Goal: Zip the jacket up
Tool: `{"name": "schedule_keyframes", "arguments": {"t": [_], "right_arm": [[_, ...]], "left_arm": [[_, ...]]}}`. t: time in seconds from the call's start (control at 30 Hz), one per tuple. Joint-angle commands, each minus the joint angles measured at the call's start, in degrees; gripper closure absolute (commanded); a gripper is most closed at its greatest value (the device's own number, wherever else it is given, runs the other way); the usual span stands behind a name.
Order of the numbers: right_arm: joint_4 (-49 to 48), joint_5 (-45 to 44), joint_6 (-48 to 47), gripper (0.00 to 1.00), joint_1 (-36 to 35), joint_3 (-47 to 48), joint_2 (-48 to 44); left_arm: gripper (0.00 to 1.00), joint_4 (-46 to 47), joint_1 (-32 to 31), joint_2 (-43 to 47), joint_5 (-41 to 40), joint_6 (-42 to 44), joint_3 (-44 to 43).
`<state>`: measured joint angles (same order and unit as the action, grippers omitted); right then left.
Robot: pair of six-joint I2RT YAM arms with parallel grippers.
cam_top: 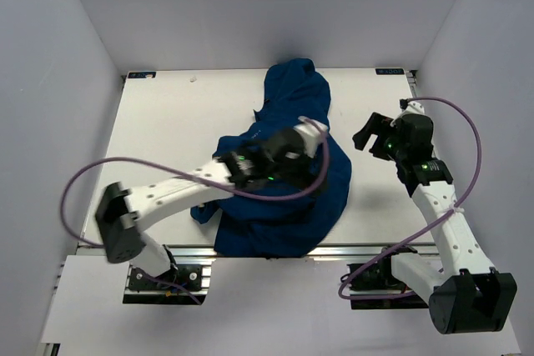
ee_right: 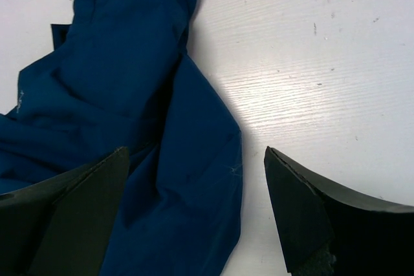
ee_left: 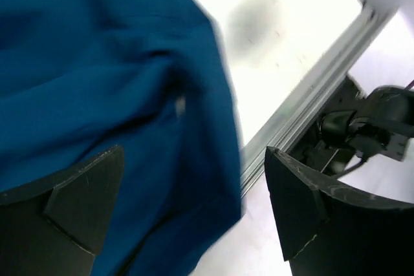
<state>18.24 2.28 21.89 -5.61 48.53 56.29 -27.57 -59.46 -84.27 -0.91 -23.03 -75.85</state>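
Note:
The dark blue jacket (cam_top: 279, 218) lies crumpled in the middle of the white table (cam_top: 167, 122), running from the back centre to the front edge. Its zipper shows in part at the jacket's left side in the right wrist view. My left gripper (cam_top: 292, 152) is open and hovers over the jacket's middle. In the left wrist view (ee_left: 194, 153) the jaws stand wide apart above the jacket (ee_left: 97, 63) near its right edge. My right gripper (cam_top: 367, 132) is open just right of the jacket. In the right wrist view (ee_right: 196, 153) the jacket's edge (ee_right: 129, 82) lies below, between the spread fingers, and nothing is held.
The metal rail (cam_top: 250, 249) runs along the table's front edge and also shows in the left wrist view (ee_left: 304, 108). The right arm's base (ee_left: 369, 127) sits beyond it. White walls close in the left, back and right. Purple cables (cam_top: 75, 198) loop from both arms.

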Motion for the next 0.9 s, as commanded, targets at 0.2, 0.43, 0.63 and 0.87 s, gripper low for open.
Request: {"name": "schedule_keyframes", "arguments": {"t": [0.2, 0.43, 0.63, 0.87], "right_arm": [[6.8, -14.1, 1.0, 0.10, 0.2, 4.3, 2.9], [6.7, -14.2, -0.1, 0.11, 0.8, 4.0, 1.6], [3.9, -7.7, -4.9, 0.11, 0.8, 3.1, 0.7], [-5.3, 4.0, -9.3, 0.11, 0.0, 0.1, 1.0]], "left_arm": [[0.02, -3.6, -6.5, -20.7, -1.6, 3.2, -14.8], [0.99, -10.8, -6.9, -29.6, -10.0, 1.1, -22.2], [1.00, -7.5, -4.1, -17.0, -23.5, -0.3, -16.7], [1.00, -3.2, 24.7, 8.9, -16.4, -3.2, -3.0]]}}
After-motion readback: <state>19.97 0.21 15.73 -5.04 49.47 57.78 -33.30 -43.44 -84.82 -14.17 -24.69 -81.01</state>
